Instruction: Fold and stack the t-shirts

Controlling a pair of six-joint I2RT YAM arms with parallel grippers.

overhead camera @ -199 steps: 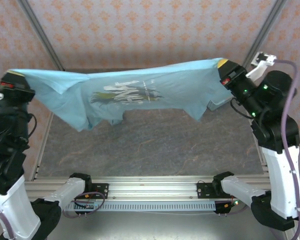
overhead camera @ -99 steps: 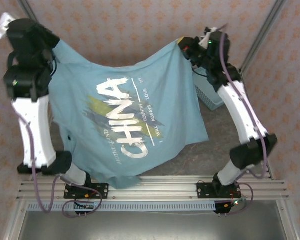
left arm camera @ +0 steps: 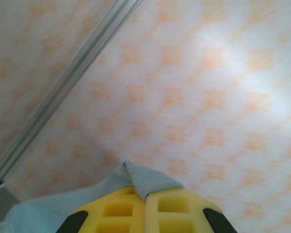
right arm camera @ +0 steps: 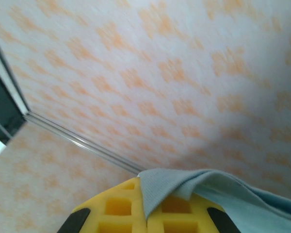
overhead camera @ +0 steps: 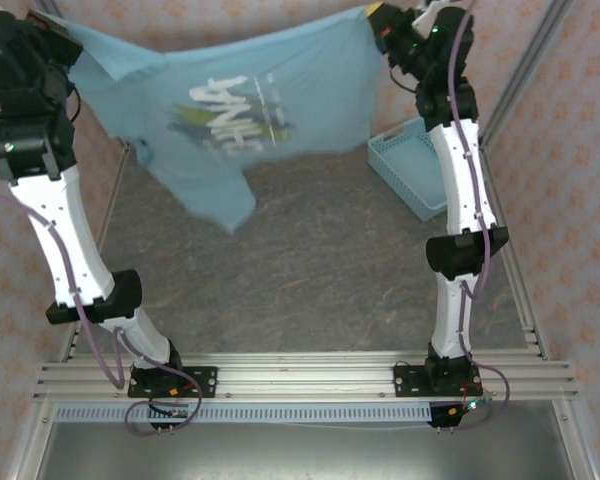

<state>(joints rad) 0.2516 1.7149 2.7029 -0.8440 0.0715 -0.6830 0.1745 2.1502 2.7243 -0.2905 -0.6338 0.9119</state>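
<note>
High over the table (overhead camera: pixel 310 270): you have a teal-blue t-shirt (overhead camera: pixel 240 100) strung in the air, its white lettering and graphic turned to the overhead camera.
Left gripper (left arm camera: pixel 145 196): raised high, yellow fingers (left arm camera: pixel 119 208) pressed together on a hemmed corner of the shirt, with cloth peeking past the tips.
Right gripper (right arm camera: pixel 146 194): equally high, pinched closed on the opposite corner, with fabric trailing off to one side.
Shirt's loose end: droops lowest below and between your grippers, and is blurred.
Basket (overhead camera: pixel 415 165): light blue plastic lattice, on the table below your right gripper, apart from the shirt.
Table surface: dark and mottled, well beneath both grippers.
</note>
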